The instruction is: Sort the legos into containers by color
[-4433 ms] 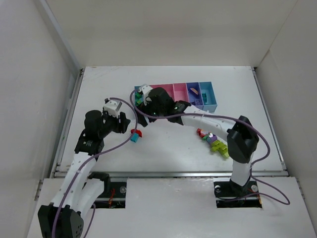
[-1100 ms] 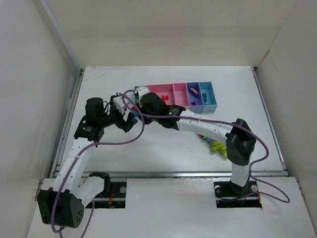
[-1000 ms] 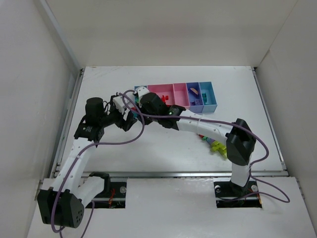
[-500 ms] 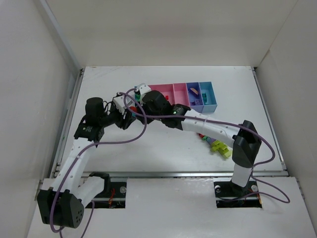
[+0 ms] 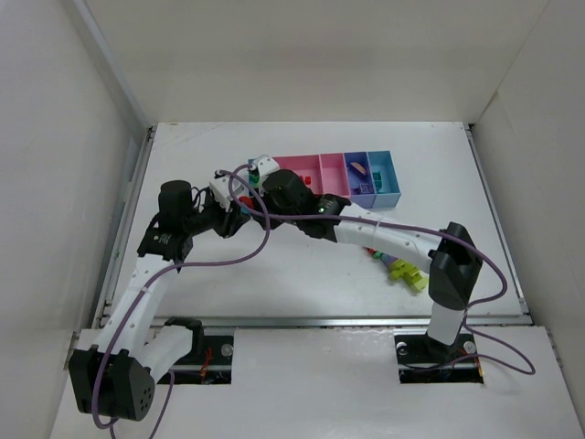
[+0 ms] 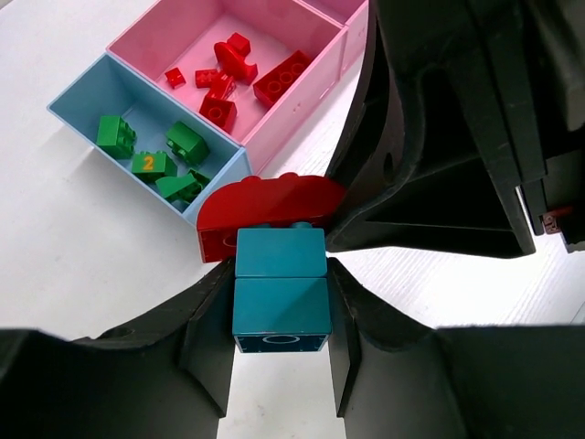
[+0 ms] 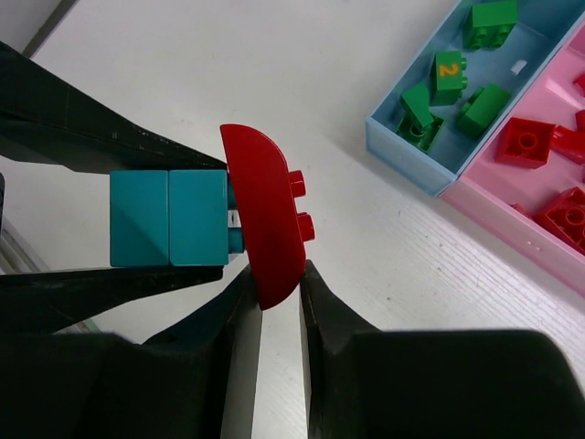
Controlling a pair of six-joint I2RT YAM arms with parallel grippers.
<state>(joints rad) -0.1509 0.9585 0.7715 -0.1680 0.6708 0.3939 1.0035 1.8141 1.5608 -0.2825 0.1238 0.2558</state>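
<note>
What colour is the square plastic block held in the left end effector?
The plastic block is teal; left wrist view shows it best.

Lab test cell: white walls point(image 5: 55, 137) enclosing a white table point(image 5: 302, 279).

Teal plastic block point(image 6: 280, 293), seam across its middle, plugged onto flat face of red half-round plastic piece point(image 6: 265, 206). Joined pair held just beside the bins' end: teal part clamped in left gripper point(image 6: 279, 306), red rim pinched by right gripper point(image 7: 276, 283). Light blue open plastic bin point(image 6: 87, 102) holds green bricks point(image 6: 186, 142). Adjoining wide pink bin point(image 6: 183, 41) holds red bricks point(image 6: 279, 78). Lime-yellow pieces point(image 5: 407, 273) lie loose outside the bins, close together.
</note>
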